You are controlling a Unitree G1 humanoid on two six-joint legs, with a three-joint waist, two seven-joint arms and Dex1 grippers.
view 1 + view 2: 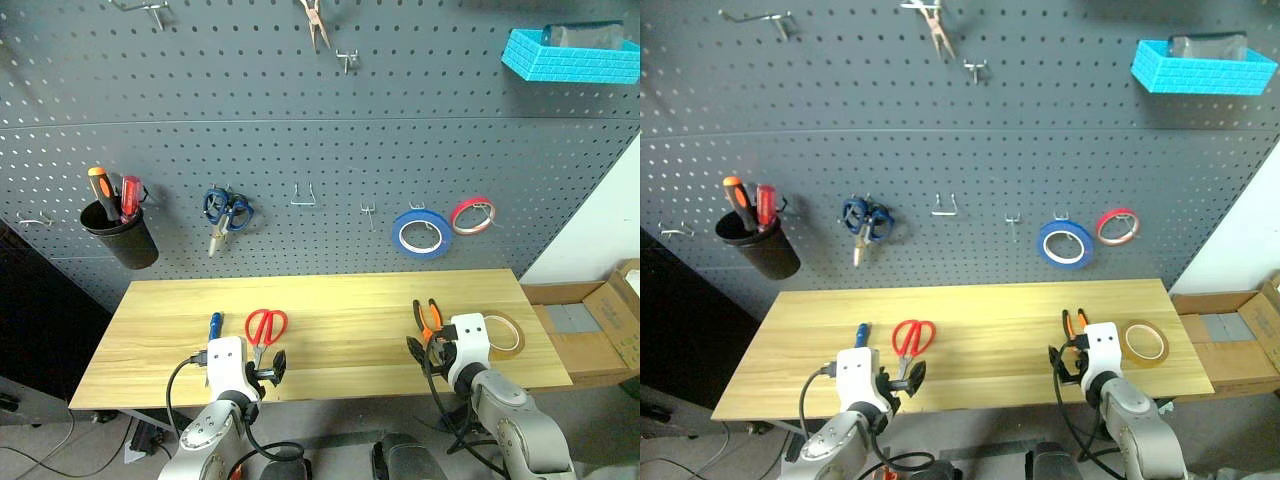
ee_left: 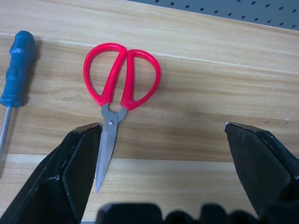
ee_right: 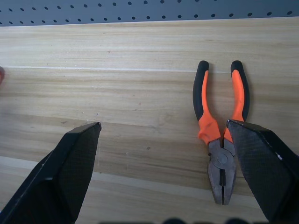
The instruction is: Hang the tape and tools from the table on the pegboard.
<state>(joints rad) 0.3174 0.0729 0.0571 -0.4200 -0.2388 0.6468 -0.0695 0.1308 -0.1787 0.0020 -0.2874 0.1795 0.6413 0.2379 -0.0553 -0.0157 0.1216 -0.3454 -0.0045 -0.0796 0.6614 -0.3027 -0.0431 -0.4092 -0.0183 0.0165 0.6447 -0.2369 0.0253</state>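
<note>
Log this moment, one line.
left gripper: open, over red scissors | right gripper: open, by pliers | tape: on table

Pegboard (image 1: 940,130) above table (image 1: 990,325); on the table, left to right: blue screwdriver (image 1: 860,334), red scissors (image 1: 911,340), pliers (image 1: 1073,325), tape (image 1: 1145,342); left gripper (image 1: 902,380) at the near edge just before the scissors' blades; right gripper (image 1: 1065,365) at the near edge just before the pliers, its white housing beside the tape; on the pegboard: black cup (image 1: 760,243) holding two screwdrivers, blue scissors (image 1: 866,222), blue roll (image 1: 1065,243), red roll (image 1: 1117,227), blue bin (image 1: 1203,68) at upper right.
</note>
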